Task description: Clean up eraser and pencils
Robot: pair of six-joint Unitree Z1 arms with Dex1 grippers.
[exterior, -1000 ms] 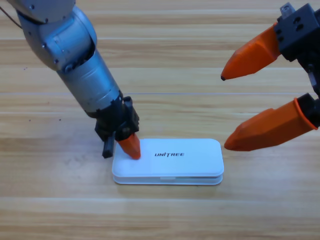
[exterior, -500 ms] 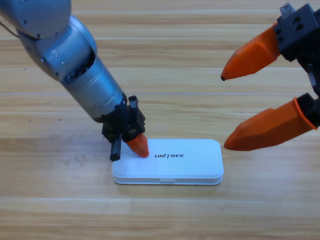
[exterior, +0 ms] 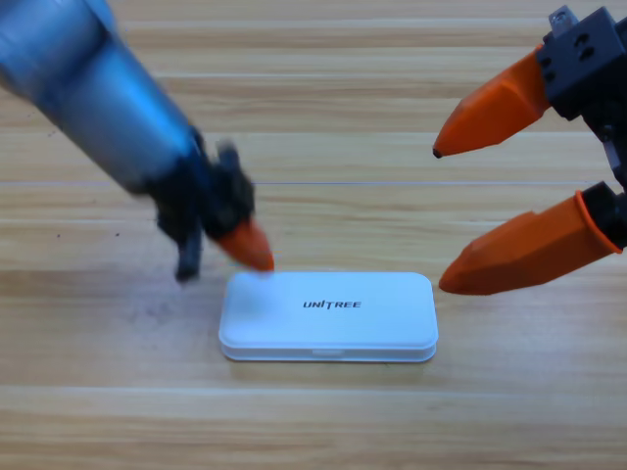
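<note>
The left grey six-joint arm came in from the upper left corner and slanted down toward the middle, its barrel blurred. Its black gripper with orange jaws (exterior: pixel 245 250) pointed down and to the right; only one orange tip showed plainly, so the jaws perhaps lay together, though the blur left that unsure. The right arm waited at the right edge, its black gripper with two orange jaws (exterior: pixel 439 220) large and partly cut off, the jaws spread wide and pointing left.
</note>
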